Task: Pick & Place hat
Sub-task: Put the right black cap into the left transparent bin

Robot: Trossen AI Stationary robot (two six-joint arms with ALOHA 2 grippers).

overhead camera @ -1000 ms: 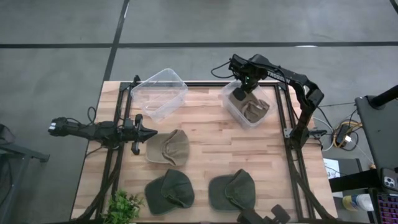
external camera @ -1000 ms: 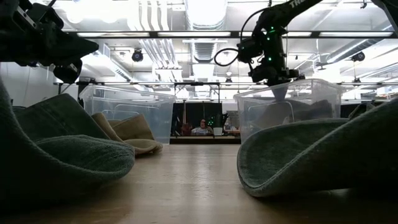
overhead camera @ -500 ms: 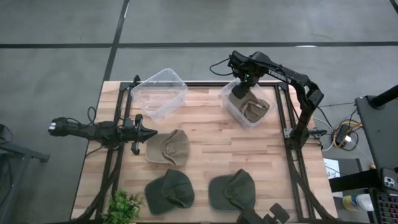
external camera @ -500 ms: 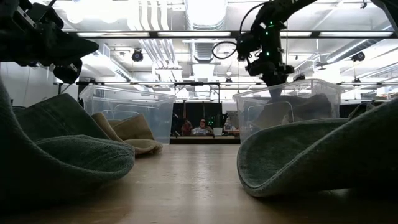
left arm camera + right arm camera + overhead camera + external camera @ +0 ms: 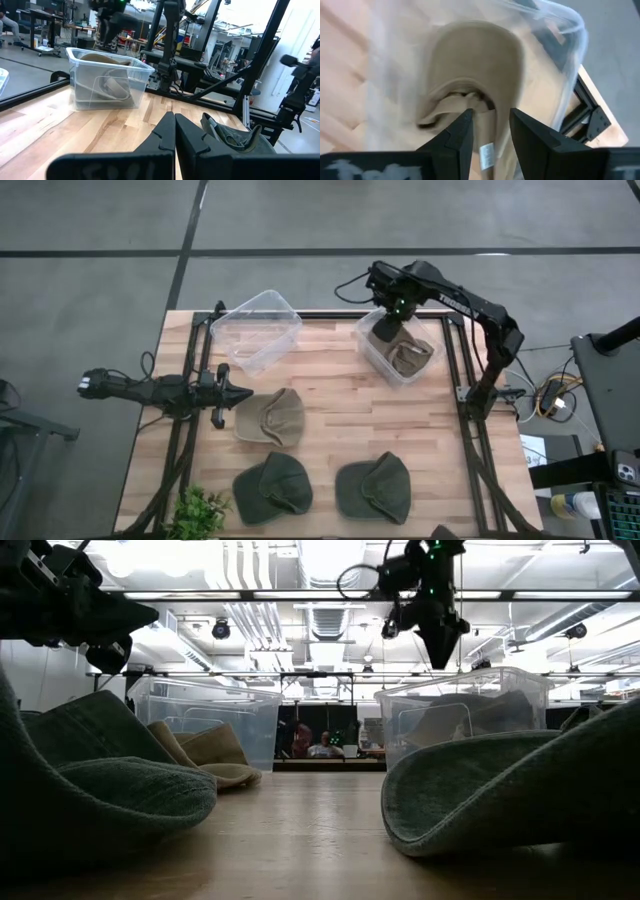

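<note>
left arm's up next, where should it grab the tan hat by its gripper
Judging from above, take the tan hat at its edge nearest the left gripper, coming in low from that side. It lies open side up on the table, so that rim stands free to pinch, apart from both green hats.

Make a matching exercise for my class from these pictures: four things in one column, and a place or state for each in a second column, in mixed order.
Things
1. Tan hat
2. Left bin
3. Right gripper
4. Left gripper

Places or states
A. Empty, at the table's far left
B. Open, above the right bin
C. Lying in the right bin
D. Shut, at the table's left edge, beside a khaki hat

Pairs: 1-C, 2-A, 3-B, 4-D
</note>
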